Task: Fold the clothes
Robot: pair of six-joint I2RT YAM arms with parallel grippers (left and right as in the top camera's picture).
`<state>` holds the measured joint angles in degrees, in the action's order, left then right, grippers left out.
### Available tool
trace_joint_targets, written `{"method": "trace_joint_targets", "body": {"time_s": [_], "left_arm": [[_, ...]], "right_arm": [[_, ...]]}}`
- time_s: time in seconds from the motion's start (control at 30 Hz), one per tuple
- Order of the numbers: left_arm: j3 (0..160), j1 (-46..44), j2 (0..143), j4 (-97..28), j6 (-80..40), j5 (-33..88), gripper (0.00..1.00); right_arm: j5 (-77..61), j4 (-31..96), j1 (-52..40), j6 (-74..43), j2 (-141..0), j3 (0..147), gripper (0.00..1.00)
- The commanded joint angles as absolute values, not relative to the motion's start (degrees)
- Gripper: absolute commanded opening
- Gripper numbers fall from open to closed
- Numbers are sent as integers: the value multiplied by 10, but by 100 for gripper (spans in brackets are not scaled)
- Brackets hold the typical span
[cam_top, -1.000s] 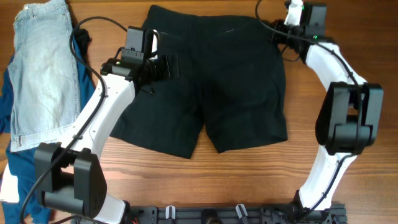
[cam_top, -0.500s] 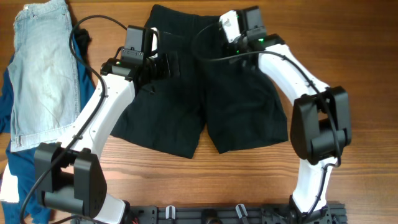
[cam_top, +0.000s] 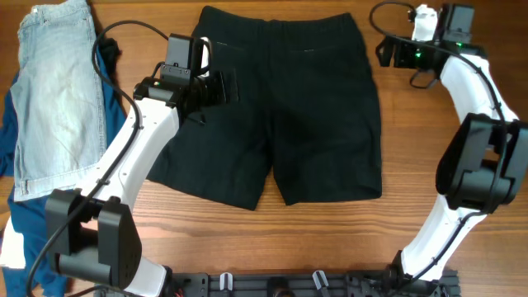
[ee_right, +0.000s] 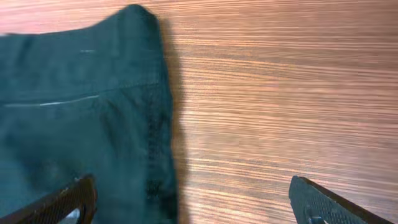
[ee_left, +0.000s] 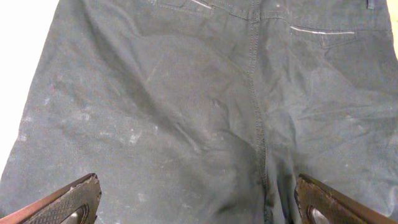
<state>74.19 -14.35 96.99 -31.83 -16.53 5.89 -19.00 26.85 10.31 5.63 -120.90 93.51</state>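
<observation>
The clothes, black shorts, lie flat on the wooden table, waistband at the far edge and both legs toward me. My left gripper hovers over their left half, open wide; in the left wrist view its fingers stand far apart above the seat seam of the shorts. My right gripper is open beside the shorts' far right corner. The right wrist view shows the right gripper straddling the side edge of the shorts, holding nothing.
Pale blue denim shorts lie at the far left on top of a deep blue garment. Bare wood stretches to the right of the black shorts. The arm bases stand at the near table edge.
My right arm swung left over the waistband, then back out to the far right corner, and its jaws now stand open. The left arm has not moved.
</observation>
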Motion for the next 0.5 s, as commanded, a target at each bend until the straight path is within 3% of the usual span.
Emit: {"method": "trace_joint_targets", "body": {"time_s": [0.0, 0.2, 0.37, 0.47], "left_arm": [[738, -145, 997, -327, -152, 67, 100], [738, -145, 1079, -358, -152, 66, 100], [738, -142, 1101, -314, -154, 66, 100], [738, -134, 1101, -282, -154, 66, 100]], "right_arm": [[-264, 299, 63, 74, -1185, 940, 99], [-240, 423, 5, 75, -1186, 939, 100], [-39, 388, -30, 39, -1193, 936, 100], [-12, 374, -30, 39, -1204, 936, 99]]}}
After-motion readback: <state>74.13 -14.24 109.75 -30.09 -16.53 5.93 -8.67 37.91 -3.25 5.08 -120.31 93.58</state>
